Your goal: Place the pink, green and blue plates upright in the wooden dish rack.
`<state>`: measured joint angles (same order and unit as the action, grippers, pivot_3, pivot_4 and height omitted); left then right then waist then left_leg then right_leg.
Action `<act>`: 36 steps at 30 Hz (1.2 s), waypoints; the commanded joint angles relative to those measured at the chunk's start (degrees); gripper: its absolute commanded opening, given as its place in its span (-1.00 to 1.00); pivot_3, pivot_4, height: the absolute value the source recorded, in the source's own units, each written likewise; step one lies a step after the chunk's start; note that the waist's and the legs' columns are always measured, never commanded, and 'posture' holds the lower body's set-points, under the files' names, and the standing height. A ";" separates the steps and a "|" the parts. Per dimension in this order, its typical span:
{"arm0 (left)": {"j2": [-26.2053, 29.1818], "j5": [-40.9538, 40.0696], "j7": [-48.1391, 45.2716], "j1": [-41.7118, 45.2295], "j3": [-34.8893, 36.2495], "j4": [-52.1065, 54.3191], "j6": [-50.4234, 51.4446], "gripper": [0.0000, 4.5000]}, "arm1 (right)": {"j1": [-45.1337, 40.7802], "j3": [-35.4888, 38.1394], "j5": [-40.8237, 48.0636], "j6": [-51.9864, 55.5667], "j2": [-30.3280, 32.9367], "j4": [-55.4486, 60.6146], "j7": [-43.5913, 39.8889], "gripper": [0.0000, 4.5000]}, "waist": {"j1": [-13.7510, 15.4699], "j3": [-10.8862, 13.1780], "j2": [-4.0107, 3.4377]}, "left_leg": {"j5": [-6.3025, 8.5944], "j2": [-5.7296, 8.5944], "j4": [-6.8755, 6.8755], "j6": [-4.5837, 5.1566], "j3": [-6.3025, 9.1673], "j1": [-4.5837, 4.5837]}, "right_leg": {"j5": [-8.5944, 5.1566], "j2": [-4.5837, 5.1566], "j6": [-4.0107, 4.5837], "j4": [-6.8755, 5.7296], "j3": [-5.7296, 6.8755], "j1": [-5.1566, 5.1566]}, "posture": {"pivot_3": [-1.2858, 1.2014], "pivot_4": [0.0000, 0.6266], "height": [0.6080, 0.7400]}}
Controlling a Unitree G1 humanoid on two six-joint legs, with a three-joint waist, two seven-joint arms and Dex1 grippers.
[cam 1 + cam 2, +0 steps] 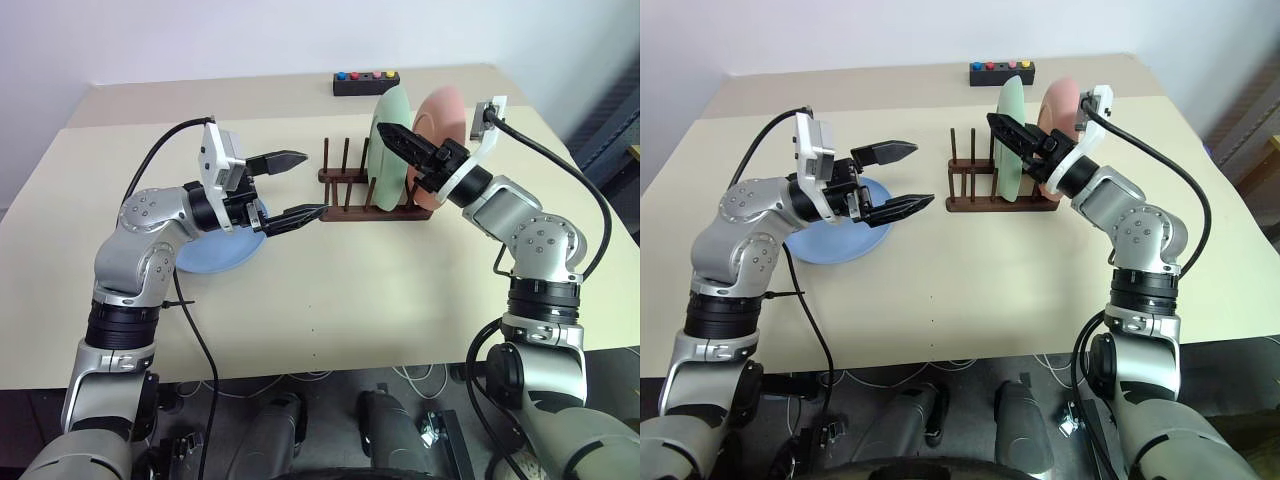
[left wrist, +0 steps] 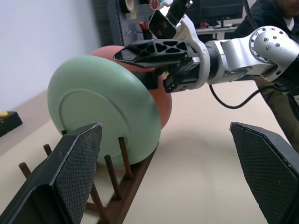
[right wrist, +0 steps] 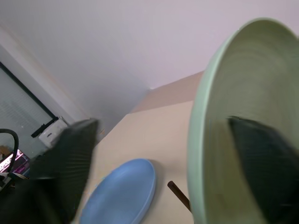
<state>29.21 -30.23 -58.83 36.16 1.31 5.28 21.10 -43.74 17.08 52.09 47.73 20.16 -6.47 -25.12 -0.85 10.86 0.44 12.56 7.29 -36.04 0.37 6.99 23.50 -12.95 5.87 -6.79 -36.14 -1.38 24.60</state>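
Nearest the camera, at the left of the head views, the left gripper [image 1: 290,187] hangs above the table [image 1: 400,300] with its two fingers spread wide and nothing between them, pointing toward the frame's right. Just under and behind it, at centre left, the blue plate [image 1: 215,252] lies flat on the table, well apart from the rack [image 1: 340,195] and the one plate not yet stood up.

Farther back, right of centre, the rack sits with its long axis running left to right across the frame. The green plate [image 1: 388,150] stands on edge between the pegs at the rack's right part, and the pink plate [image 1: 440,125] stands upright just behind it toward the right end. Several peg slots at the left end look free (that is my reading from the head views).

At the upper right, the right gripper [image 1: 400,140] straddles the green plate's rim; in the right wrist view its fingers stand apart, one on each side of the plate, so I judge it has let go rather than pinching.

What the coming move turns on: the blue plate lies directly below the left gripper, far closer to it than to the right, and the free slots lie to the frame's right of that gripper, along the way it points. Far back sits a black button box [image 1: 366,82].
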 commanded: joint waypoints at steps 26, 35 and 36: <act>0.18 -0.49 -0.77 1.41 0.25 0.56 -0.22 1.00 | -5.29 -0.20 -0.61 -2.03 4.45 10.39 -2.98 0.99 | 0.03 0.00 0.00 | 0.00 -0.01 0.01 0.00 -0.01 0.00 | 0.00 0.00 0.00 0.02 0.00 0.00 | 0.03 -0.52 1.00; 0.32 -0.47 -1.11 1.55 0.30 0.36 -0.39 1.00 | -2.47 -5.32 -7.25 -3.97 6.08 10.53 -4.91 0.99 | 0.04 0.00 0.00 | 0.00 -0.02 0.01 0.00 -0.01 0.00 | 0.00 0.00 0.00 0.01 0.00 0.00 | 0.03 -0.52 1.00; 0.29 -0.56 -1.05 1.53 0.32 0.44 -0.29 1.00 | -2.31 -5.85 -8.13 -4.29 6.34 10.45 -5.14 0.99 | 0.04 0.00 0.00 | 0.00 -0.02 0.01 0.00 -0.01 0.00 | 0.00 0.00 0.00 0.02 0.00 0.00 | 0.03 -0.52 1.00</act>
<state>29.20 -30.47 -59.74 36.41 0.97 4.65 21.75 -45.62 11.44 45.06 45.17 25.63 1.47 -29.50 -0.81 10.86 0.44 12.56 7.28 -36.03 0.37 6.97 23.50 -12.95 5.87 -6.79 -36.12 -1.38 24.60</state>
